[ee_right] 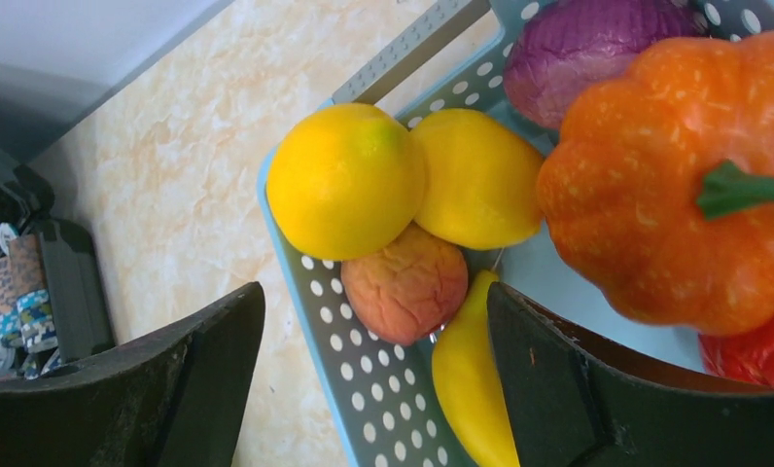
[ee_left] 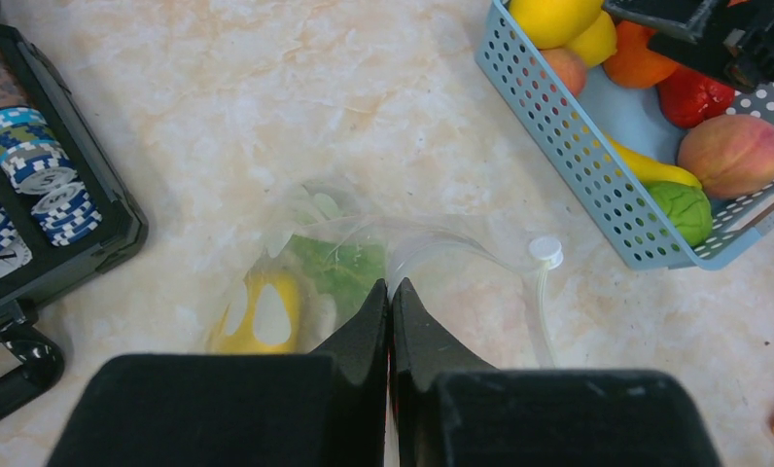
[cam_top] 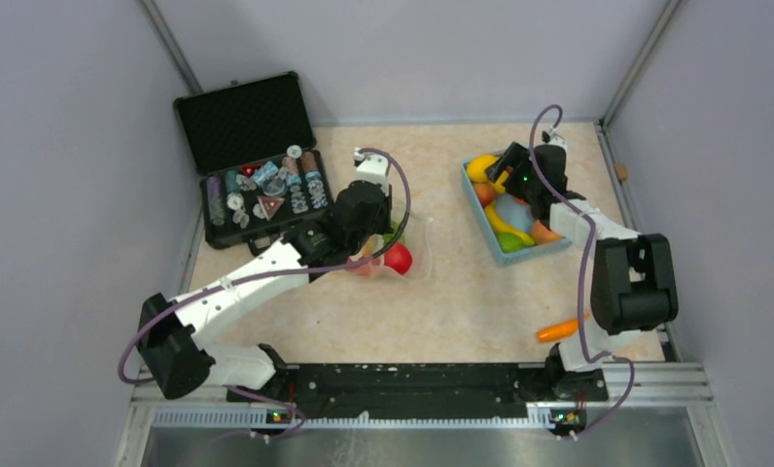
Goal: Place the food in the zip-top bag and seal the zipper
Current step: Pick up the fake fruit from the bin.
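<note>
The clear zip-top bag lies mid-table with a red fruit inside. In the left wrist view the bag shows a yellow piece and a green piece inside, and its zipper ends in a white slider. My left gripper is shut on the bag's edge film. My right gripper is open and hovers over the light-blue basket's wall, one finger outside, one inside by a yellow banana. A lemon, peach and orange pumpkin lie there.
An open black case of small trinkets stands at the back left, close to the left arm. An orange carrot lies on the table by the right arm's base. The basket sits back right, near the right wall.
</note>
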`<state>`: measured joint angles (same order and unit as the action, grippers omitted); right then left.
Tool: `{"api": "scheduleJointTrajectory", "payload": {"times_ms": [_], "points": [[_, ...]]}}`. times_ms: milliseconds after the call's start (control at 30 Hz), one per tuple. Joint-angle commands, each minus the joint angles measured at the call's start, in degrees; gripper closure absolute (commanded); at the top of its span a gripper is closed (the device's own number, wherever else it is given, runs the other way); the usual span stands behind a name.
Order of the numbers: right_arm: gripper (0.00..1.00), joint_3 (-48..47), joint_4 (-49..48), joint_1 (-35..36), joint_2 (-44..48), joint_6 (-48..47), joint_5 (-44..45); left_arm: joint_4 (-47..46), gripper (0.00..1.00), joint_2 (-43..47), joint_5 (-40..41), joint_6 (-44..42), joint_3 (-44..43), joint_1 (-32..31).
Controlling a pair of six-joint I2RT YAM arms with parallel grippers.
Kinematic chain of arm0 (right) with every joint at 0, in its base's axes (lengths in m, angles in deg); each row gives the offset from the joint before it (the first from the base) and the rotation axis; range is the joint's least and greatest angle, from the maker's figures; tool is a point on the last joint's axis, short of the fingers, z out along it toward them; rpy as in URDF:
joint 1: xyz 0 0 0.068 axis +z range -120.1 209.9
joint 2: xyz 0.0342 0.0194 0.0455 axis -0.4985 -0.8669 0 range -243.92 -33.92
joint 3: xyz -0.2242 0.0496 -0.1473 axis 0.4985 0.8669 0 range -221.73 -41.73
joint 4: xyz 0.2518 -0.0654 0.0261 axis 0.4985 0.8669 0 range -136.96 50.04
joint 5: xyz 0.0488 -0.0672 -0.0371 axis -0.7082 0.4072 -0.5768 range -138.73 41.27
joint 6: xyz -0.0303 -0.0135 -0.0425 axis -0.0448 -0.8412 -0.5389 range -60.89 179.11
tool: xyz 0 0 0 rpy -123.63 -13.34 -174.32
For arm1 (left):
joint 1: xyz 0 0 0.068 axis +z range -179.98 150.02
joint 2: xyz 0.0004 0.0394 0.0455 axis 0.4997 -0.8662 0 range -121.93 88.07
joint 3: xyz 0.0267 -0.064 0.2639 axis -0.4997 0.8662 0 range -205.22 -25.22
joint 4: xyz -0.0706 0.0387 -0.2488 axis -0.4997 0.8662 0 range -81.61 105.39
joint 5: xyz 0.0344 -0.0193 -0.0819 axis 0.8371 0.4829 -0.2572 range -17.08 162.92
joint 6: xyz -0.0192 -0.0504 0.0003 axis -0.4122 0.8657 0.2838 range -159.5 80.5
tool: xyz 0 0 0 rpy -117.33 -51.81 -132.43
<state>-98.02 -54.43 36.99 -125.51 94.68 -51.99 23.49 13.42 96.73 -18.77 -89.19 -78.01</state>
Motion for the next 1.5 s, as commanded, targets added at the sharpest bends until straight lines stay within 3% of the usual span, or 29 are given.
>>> {"api": "scheduleJointTrajectory", "payload": {"times_ms": [0, 367, 533, 967, 1133, 1367, 1467], "points": [[0.17, -4.8, -4.1, 0.6, -2.3, 0.2, 1.3, -1.4, 0.99, 0.7, -1.5, 0.9, -1.3, 0.4], [0.17, -11.9, -0.9, 1.0, -11.7, 0.6, 2.9, -2.2, 1.0, 3.5, -2.2, 2.0, 1.2, 0.5], [0.23, -12.8, -2.5, 1.1, -13.6, 0.7, 0.5, -3.5, 1.0, 5.1, -1.9, 2.1, 3.1, 0.6], [0.17, -16.1, -2.1, 1.0, -16.6, 0.5, -5.1, -3.7, 0.99, 5.7, -3.2, 2.2, 3.4, 0.6], [0.28, -15.6, -3.4, 1.0, -17.2, 0.4, -6.9, -4.3, 0.99, 5.9, -2.9, 2.4, 3.7, 0.7], [0.3, -13.5, -3.3, 1.1, -16.5, -0.5, -6.7, -5.1, 0.98, 6.0, -4.0, 2.0, 3.2, 0.6], [0.45, -13.0, -3.5, 1.1, -15.1, -1.3, -7.7, -4.9, 0.98, 5.8, -4.5, 1.9, 3.3, 0.6]]}}
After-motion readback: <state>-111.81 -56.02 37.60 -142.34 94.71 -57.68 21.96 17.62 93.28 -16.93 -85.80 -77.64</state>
